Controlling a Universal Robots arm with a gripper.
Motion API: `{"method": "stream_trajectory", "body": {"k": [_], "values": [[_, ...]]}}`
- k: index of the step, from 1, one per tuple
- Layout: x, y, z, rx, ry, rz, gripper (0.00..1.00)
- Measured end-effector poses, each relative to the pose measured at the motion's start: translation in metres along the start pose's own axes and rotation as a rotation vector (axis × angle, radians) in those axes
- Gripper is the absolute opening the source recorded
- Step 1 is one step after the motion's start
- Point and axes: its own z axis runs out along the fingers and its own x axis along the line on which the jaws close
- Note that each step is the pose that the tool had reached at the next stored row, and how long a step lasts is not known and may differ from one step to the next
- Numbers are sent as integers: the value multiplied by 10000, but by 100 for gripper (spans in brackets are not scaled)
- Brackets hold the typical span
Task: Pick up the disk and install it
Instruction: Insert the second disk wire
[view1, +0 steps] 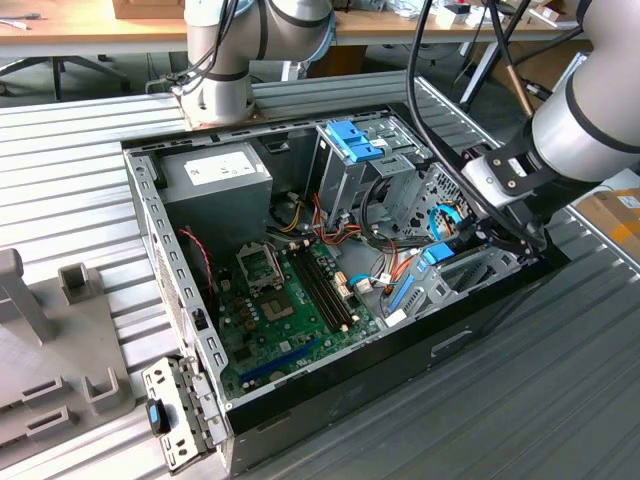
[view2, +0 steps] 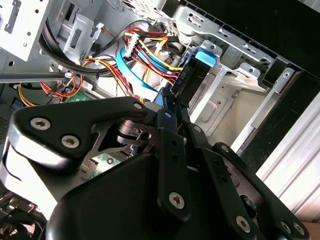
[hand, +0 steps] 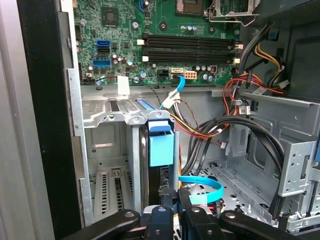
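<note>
At the right of the exterior view, the end effector (view1: 468, 238) reaches into the open computer case (view1: 150, 230), fingers pressed onto the disk (hand: 161, 150) it pinches. The disk stands on edge in the drive bay (hand: 107, 150), its long axis running straight out from the fingertips (hand: 164, 192).

grey arm (view1: 590, 120), black screwed tool (view2: 172, 107), black cables (view1: 430, 110)
</note>
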Motion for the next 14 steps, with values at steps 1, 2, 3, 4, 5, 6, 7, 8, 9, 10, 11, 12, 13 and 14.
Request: {"method": "stream_trajectory", "body": {"k": [1, 2, 3, 4, 5, 6, 7, 8, 9, 10, 11, 12, 13, 14], "values": [[2, 1, 8, 0, 0, 1, 16], [10, 6, 32, 0, -1, 1, 16], [15, 9, 51, 0, 2, 1, 16], [15, 9, 52, 0, 5, 2, 16], [16, 9, 56, 1, 3, 5, 16], [17, 9, 60, 2, 1, 8, 16], [19, 3, 68, 3, 4, 11, 16], [19, 2, 70, 3, 5, 14, 16], [19, 2, 70, 3, 6, 14, 16], [21, 2, 76, 4, 3, 15, 16], [22, 4, 82, 4, 2, 15, 16], [24, 5, 87, 4, 3, 15, 16], [25, 6, 92, 4, 5, 15, 16], [26, 6, 93, 3, 7, 15, 16]]}}
